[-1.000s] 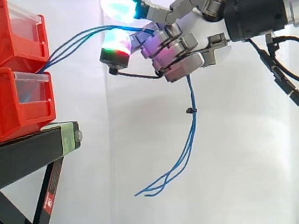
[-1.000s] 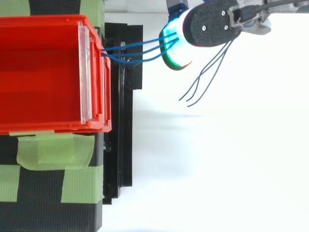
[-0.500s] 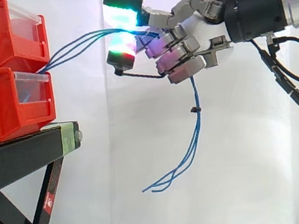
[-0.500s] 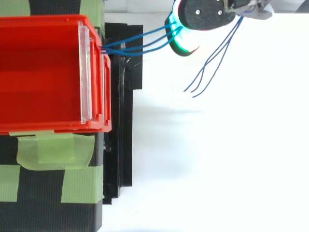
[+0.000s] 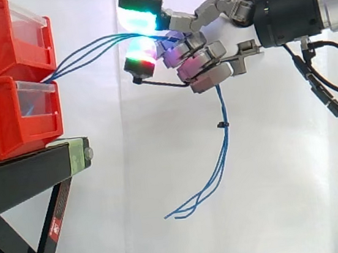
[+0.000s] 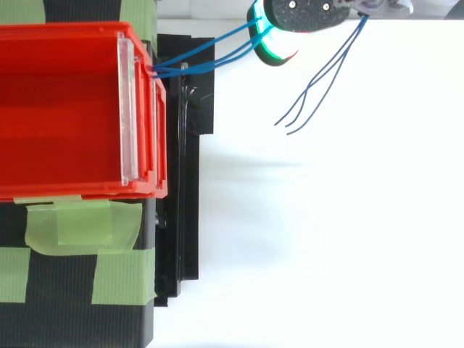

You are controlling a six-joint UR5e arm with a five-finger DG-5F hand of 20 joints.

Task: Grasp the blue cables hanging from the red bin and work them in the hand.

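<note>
Two red bins (image 5: 5, 125), three blue cables (image 5: 85, 48)

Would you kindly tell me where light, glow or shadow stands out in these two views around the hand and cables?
Side view: the hand's fingertips glow green and white, bright enough to wash out their surface; the curtain is evenly lit, so the blue cables stand out clearly. Top view: a cyan-green glow rims the hand, and a faint shadow lies on the white ground.

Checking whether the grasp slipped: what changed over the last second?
The hand, curled round the blue cables, drew slightly rightward away from the red bins in the side view and toward the top edge in the top view; the loose ends swung along. Grip kept; bins and black stand unmoved.
</note>
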